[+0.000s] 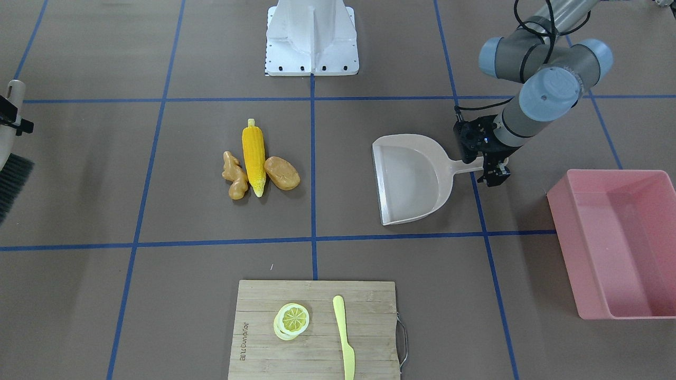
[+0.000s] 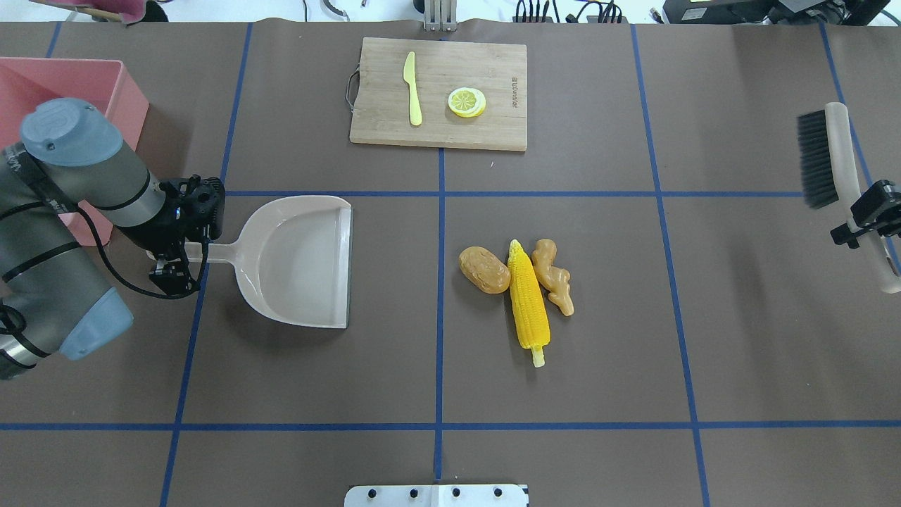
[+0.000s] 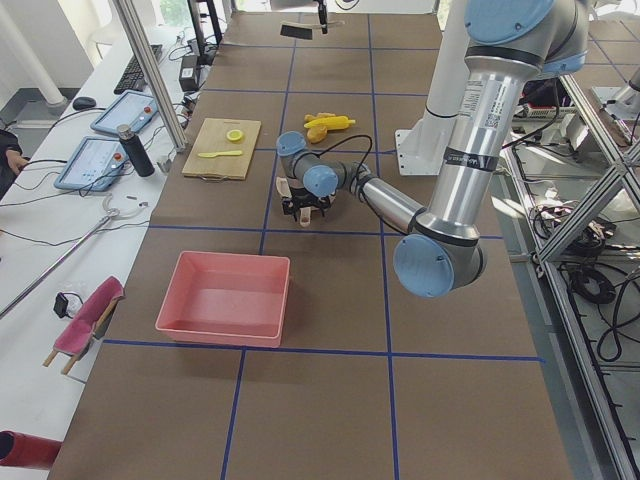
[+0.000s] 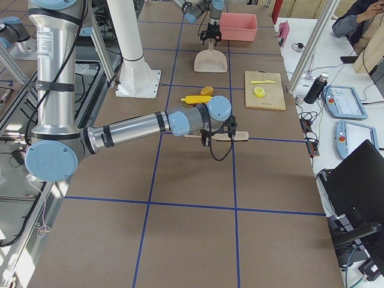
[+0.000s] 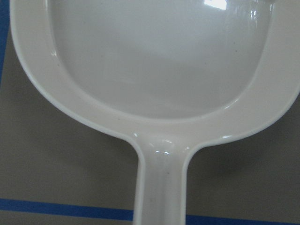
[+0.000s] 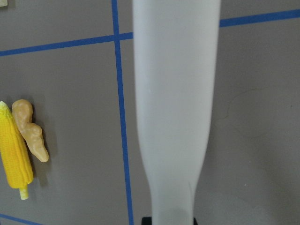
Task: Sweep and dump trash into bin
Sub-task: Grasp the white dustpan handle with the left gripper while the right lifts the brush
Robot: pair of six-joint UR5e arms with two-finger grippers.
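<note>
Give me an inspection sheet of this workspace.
Surface: brown table, blue tape grid.
Job's things: corn, ginger and potato lie together, unswept; pink bin empty; dustpan empty.
Clutter: cutting board with lemon slices and knife.
Grippers: left gripper open above dustpan handle; right gripper shut on brush handle.
Cables: black cable along left arm.
Surroundings: tablets and bottle on side bench.

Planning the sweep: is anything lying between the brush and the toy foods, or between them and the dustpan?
Nothing visible. Only bare table, crossed by flat blue tape, separates the brush from the ginger, corn and potato, and the potato from the dustpan.
</note>
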